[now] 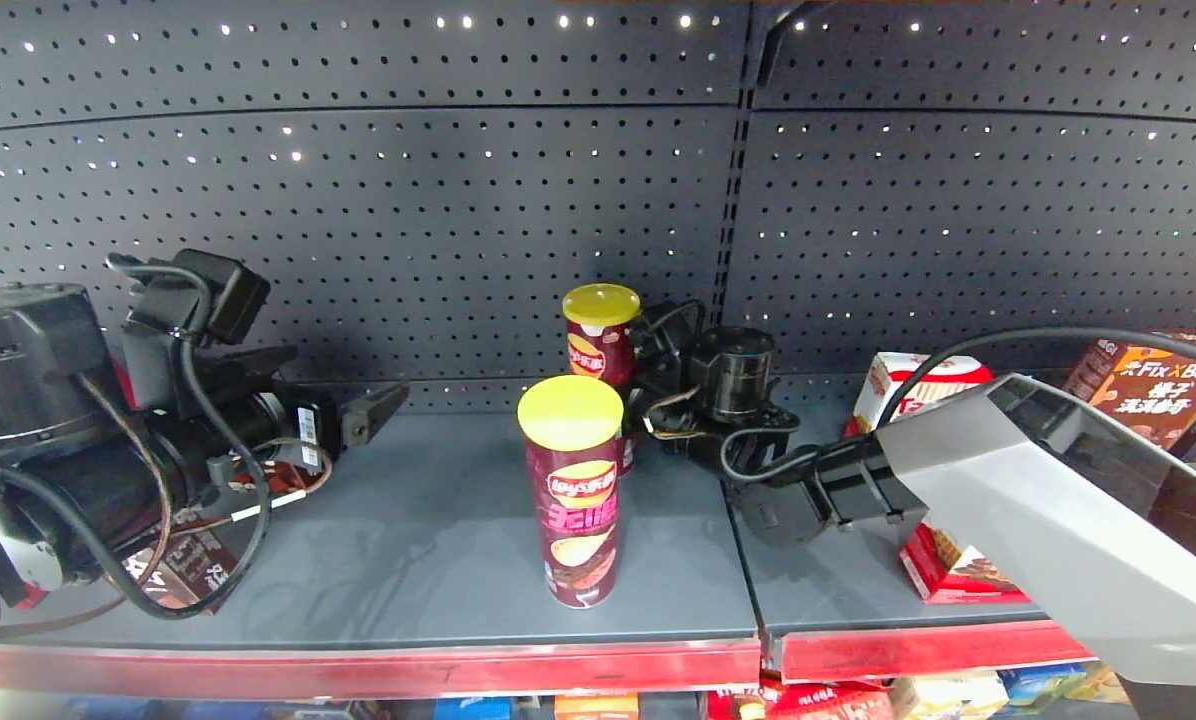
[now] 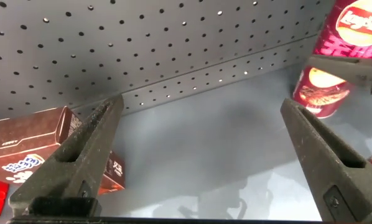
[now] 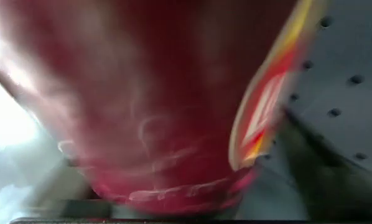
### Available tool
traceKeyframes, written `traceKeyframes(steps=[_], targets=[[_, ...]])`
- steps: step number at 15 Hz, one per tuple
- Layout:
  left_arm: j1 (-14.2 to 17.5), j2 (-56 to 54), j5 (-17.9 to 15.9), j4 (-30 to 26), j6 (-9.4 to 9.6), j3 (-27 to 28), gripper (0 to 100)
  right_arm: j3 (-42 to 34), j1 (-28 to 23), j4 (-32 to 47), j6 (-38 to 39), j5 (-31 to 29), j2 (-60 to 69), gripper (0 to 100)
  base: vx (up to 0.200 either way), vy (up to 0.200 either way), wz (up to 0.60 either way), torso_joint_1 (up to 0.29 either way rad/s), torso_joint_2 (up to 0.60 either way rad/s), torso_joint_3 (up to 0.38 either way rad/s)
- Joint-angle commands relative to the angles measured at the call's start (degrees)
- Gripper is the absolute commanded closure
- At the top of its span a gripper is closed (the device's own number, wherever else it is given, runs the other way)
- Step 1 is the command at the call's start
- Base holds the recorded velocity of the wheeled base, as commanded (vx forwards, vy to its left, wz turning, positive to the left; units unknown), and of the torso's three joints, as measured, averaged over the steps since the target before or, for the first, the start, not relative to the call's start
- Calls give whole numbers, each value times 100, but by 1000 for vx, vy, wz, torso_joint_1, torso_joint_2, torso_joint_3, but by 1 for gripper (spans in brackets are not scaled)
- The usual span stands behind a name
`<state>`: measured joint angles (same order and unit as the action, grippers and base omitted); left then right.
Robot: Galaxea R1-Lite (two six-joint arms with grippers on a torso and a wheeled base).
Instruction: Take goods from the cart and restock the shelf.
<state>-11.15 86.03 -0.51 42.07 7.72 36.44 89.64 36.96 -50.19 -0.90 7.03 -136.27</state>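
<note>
Two red chip cans with yellow lids stand on the grey shelf (image 1: 428, 540). The front can (image 1: 570, 490) stands free near the middle. The rear can (image 1: 600, 340) is close to the pegboard wall, and my right gripper (image 1: 630, 400) is open around it from the right side. In the right wrist view that rear can (image 3: 161, 106) sits very close, with a dark finger (image 3: 323, 168) beside it. My left gripper (image 1: 378, 410) hovers over the left part of the shelf, open and holding nothing (image 2: 198, 155). From there a red can (image 2: 335, 62) shows, crossed by a dark finger.
Brown boxes (image 1: 193, 570) lie on the shelf's left end under my left arm, also as boxes (image 2: 30, 149). Red-and-white boxes (image 1: 948, 575) and an orange box (image 1: 1158, 385) sit at the right. A red lip (image 1: 358, 668) runs along the shelf's front edge.
</note>
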Motion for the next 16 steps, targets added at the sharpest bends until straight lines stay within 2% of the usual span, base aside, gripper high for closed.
traceKeyframes(steps=[1,8,16], targets=[[-1,2,-2,3,2,-5,0,10,13,-44,-6,-18,56,0,0,0,0,0,0,0],[-10,-7,-2,3,2,-5,0,-122,-14,-52,-6,-62,364,0,0,0,0,0,0,0],[-97,125,-10,12,2,144,0,-1062,-119,-132,-15,-53,988,0,0,0,0,0,0,0]])
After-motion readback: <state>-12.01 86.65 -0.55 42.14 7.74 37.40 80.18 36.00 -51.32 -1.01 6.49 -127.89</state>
